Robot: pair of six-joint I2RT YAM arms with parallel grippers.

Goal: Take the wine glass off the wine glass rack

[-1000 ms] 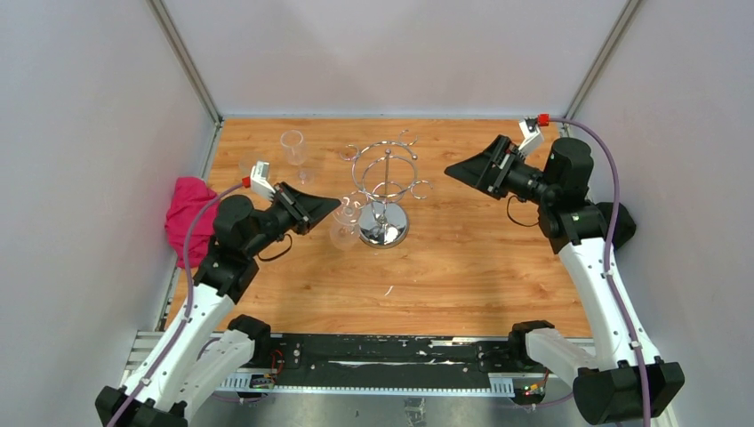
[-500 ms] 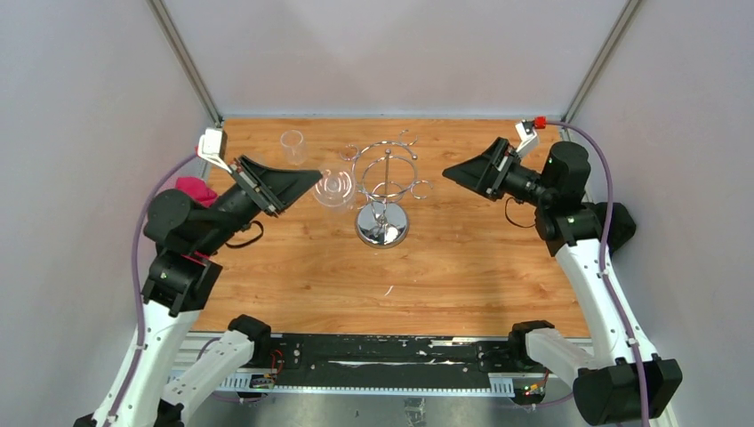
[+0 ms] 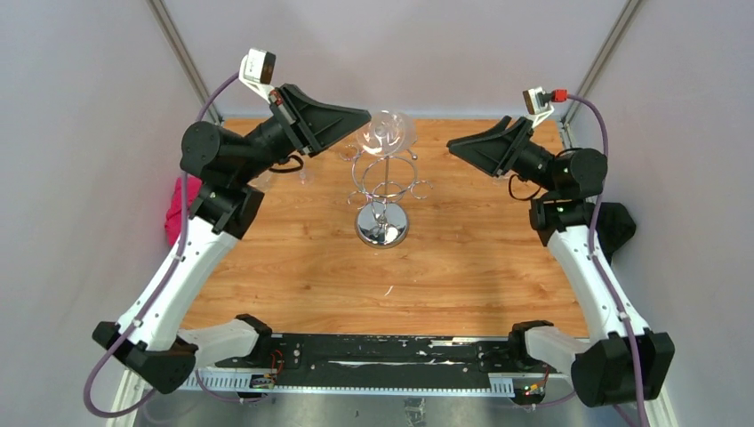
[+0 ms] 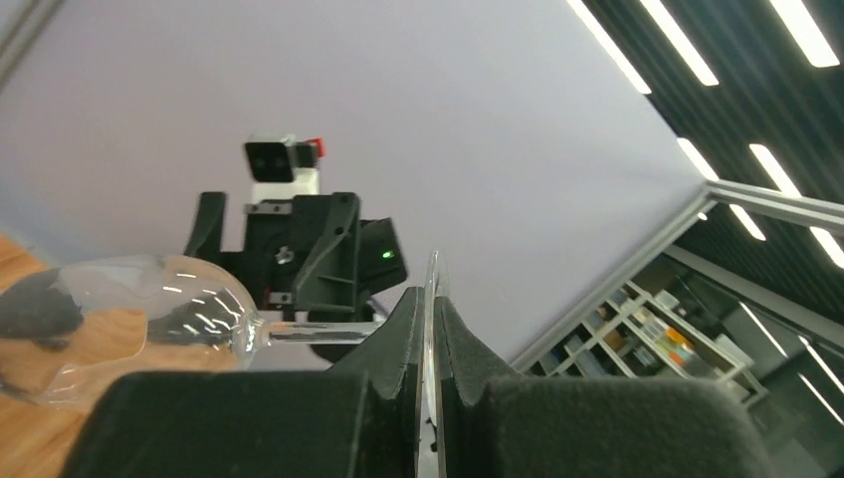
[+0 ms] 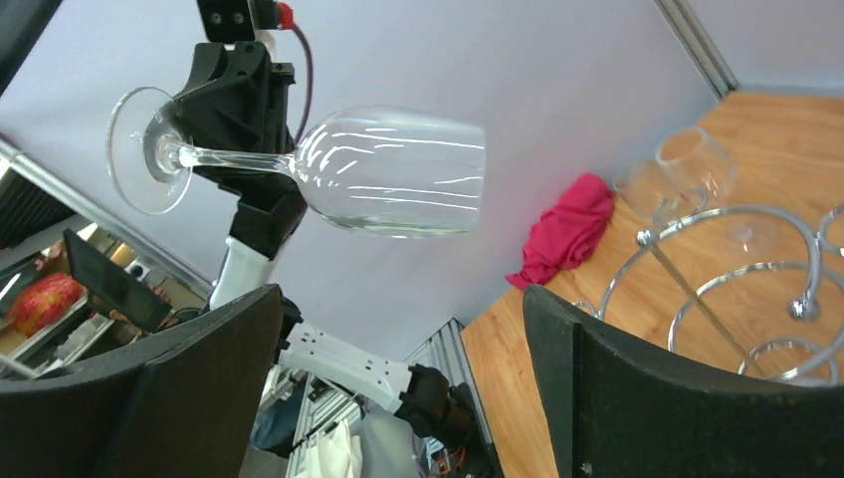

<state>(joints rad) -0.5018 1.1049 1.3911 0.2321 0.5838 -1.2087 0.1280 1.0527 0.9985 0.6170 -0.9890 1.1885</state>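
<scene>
Upper centre: my left gripper (image 3: 364, 116) grips the clear wine glass (image 3: 391, 135) above the chrome wire rack (image 3: 383, 224); right gripper (image 3: 453, 148) gapes wide.

Cropped and covered parts
The left arm (image 3: 204, 240) hides part of the pink cloth (image 3: 174, 218). The right wrist view's edge crops the wine glass rack (image 5: 804, 307), and the left wrist view's edge crops the wine glass (image 4: 129, 319) bowl.
</scene>
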